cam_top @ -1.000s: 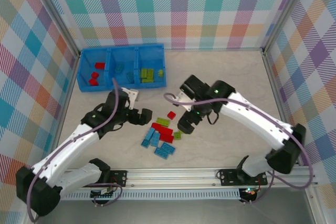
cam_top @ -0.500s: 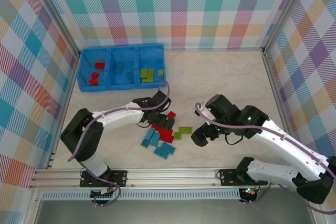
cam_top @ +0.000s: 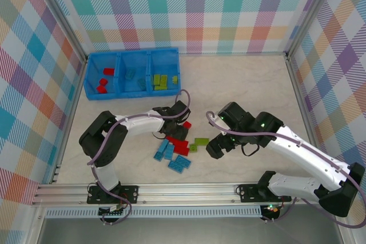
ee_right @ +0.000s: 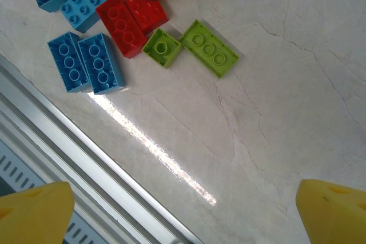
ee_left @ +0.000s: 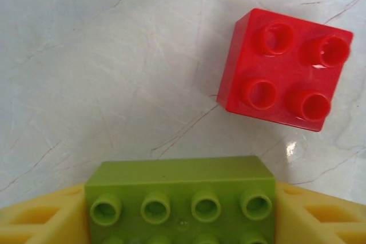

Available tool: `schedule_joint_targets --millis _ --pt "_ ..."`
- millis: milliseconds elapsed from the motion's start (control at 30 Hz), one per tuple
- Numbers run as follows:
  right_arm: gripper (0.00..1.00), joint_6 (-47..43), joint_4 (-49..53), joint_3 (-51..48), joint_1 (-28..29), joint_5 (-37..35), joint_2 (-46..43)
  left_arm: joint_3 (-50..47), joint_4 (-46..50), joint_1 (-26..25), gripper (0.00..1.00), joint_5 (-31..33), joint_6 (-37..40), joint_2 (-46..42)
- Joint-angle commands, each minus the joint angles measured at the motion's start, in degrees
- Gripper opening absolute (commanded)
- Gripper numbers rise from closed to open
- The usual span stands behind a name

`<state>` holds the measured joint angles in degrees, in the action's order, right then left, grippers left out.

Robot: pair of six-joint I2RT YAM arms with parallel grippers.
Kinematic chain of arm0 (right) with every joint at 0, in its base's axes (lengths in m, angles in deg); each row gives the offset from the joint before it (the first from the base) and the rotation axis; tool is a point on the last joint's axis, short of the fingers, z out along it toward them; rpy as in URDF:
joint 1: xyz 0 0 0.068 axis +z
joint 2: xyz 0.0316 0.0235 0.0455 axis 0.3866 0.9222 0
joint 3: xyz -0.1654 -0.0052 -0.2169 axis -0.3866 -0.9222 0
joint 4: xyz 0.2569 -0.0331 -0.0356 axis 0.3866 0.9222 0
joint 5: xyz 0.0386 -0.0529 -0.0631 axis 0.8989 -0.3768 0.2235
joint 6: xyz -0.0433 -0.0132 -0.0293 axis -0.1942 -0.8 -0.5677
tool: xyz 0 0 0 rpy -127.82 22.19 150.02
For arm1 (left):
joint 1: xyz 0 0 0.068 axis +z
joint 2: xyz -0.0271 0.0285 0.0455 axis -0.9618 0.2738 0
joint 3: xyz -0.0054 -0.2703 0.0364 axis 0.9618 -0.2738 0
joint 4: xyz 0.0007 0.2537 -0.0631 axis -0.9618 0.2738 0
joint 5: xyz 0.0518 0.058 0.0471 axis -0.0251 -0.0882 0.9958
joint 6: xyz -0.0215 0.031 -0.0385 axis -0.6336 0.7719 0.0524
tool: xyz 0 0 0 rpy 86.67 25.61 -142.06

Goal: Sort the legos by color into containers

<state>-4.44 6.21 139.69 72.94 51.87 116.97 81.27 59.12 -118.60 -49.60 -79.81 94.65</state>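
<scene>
left gripper (ee_left: 182, 221) has moved in, clamps a green brick (ee_left: 180, 195) just beside the red square brick (ee_left: 284, 76), so carry to containers (cam_top: 131, 94) looks next; right gripper (ee_right: 184, 210) backed off, wide open

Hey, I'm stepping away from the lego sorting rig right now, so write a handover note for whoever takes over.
Left end effector: shut on a lime green brick, beside a loose red square brick on the table.
Right end effector: open, empty, over bare table near the pile.
Blue three-bin tray: sorted red bricks in the left bin, sorted blue bricks in the middle, sorted green bricks in the right.
Done: a few of each colour are binned.
Left: bin the held brick, then the loose blue bricks, loose red bricks and two loose green bricks.
</scene>
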Motion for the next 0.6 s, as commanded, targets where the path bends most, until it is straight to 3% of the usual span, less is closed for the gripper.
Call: schedule_joint_targets --millis 0,200,367,567 --pt "1.00 0.9 -1.5 0.9 -0.1 1.1 -0.4 1.1 -2.5 -0.6 0.63 -1.2 -0.5 0.0" --pt "1.00 3.8 -9.1 -1.2 -0.1 3.2 -3.5 1.9 -2.0 -0.1 0.59 1.4 0.4 -5.9" --pt "1.00 10.5 -24.7 -8.0 -0.1 4.2 -9.0 7.4 -1.8 5.9 0.58 4.7 3.1 -11.4" --pt "1.00 14.1 -33.7 -12.7 -0.2 3.2 -12.4 24.6 -2.0 15.4 0.58 4.9 6.8 -2.7"
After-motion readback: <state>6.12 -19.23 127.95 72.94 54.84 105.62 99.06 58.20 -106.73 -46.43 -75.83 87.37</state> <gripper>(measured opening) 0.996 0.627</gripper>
